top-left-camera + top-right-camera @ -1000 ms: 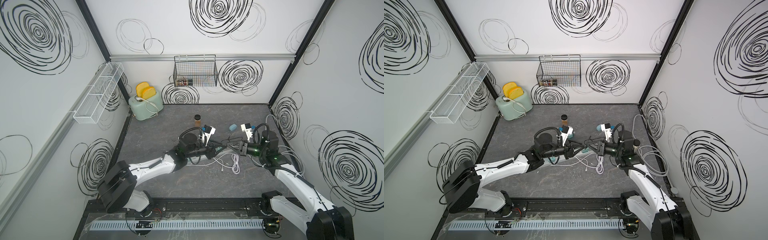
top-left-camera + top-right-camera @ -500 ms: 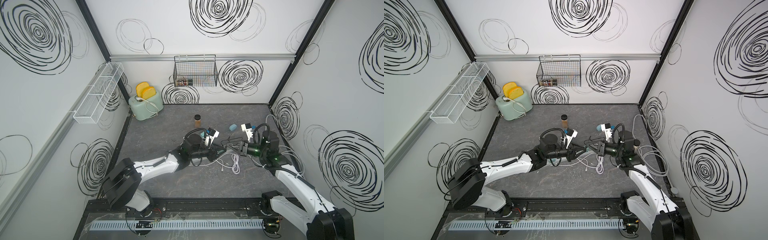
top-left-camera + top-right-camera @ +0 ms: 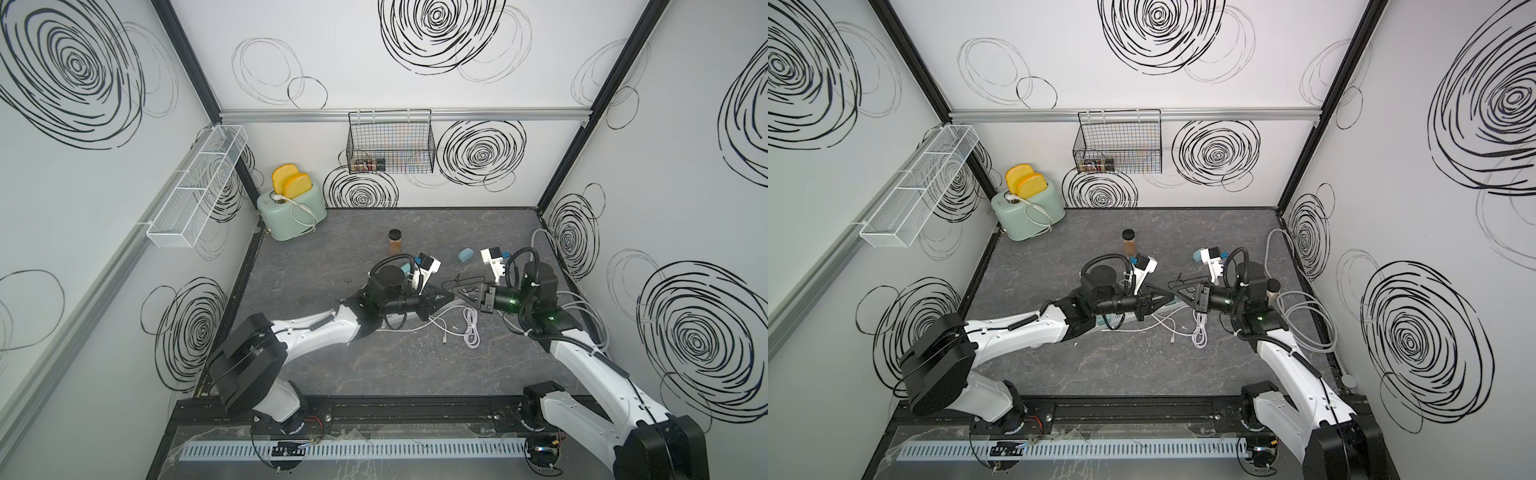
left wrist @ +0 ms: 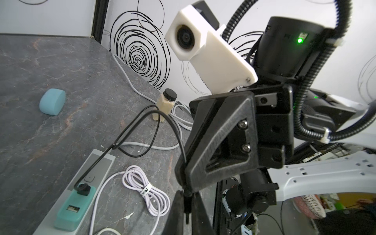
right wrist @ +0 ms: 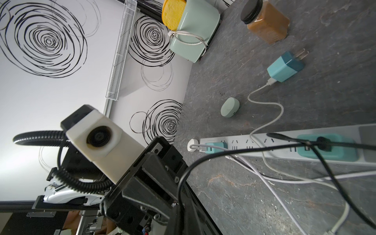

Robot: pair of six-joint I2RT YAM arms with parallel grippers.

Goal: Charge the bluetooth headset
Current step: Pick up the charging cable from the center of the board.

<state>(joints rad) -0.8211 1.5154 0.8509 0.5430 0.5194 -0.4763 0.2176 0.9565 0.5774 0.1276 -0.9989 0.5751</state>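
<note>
My left claw (image 4: 186,200) has just pinched shut on the loose plug of the black cable (image 4: 127,130). Whether my right claw (image 3: 457,290), tip to tip with it, is loosening, I cannot tell. I judge this a handover. There are two headset cases: the blue case (image 3: 465,254) far right, the green case (image 5: 230,107) beyond the one power strip (image 5: 244,142).

Bright, even light, soft shadows on counter (image 3: 316,257). Wrist views bend at edges; my left pincer (image 4: 187,203) v. close, blurry.
</note>
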